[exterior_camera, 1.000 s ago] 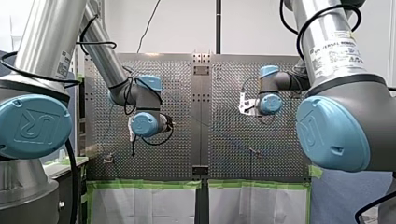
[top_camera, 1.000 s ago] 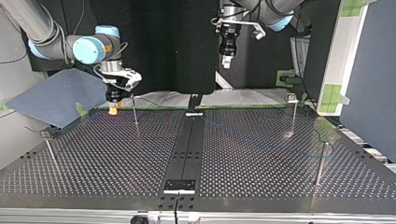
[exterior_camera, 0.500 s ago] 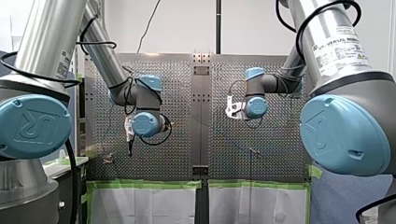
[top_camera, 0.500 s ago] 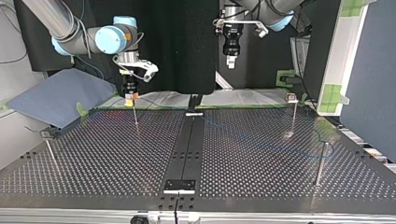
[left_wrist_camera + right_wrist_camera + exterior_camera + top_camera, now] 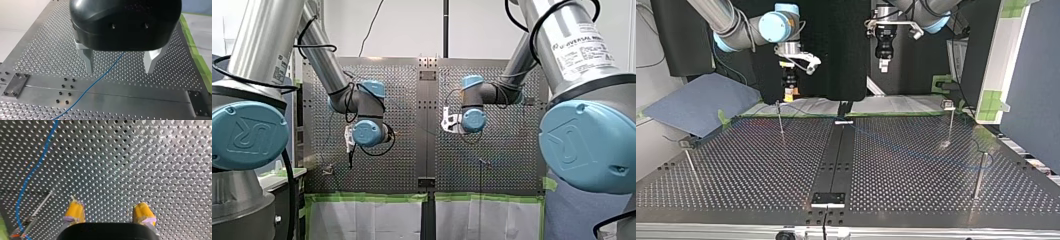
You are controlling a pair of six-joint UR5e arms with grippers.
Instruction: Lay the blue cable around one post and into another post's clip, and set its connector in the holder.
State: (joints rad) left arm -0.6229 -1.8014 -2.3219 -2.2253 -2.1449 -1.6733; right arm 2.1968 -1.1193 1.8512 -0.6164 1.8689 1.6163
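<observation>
The thin blue cable (image 5: 92, 83) lies loose on the perforated table, running under my left gripper (image 5: 120, 71), whose metal fingers (image 5: 88, 60) stand open and empty well above it. In the top view the blue cable (image 5: 916, 152) crosses the table's right half, with my left gripper (image 5: 883, 65) high over the far edge. My right gripper (image 5: 109, 212) is open, its yellow pads (image 5: 75, 211) bare, and the blue cable (image 5: 32, 171) runs off to one side of it. In the top view my right gripper (image 5: 790, 92) hangs above a thin post (image 5: 780, 119).
More thin posts (image 5: 949, 124) (image 5: 978, 175) (image 5: 689, 162) stand around the table. A dark centre strip (image 5: 836, 155) carries a small plate (image 5: 828, 199) at the near edge. A blue cloth (image 5: 701, 102) lies off the far left corner. Green tape (image 5: 372, 197) edges the table.
My right arm has swung toward the table's middle and come down, rightward in the top view, leftward in the front view. My left gripper has shifted only slightly. Both stay open.
</observation>
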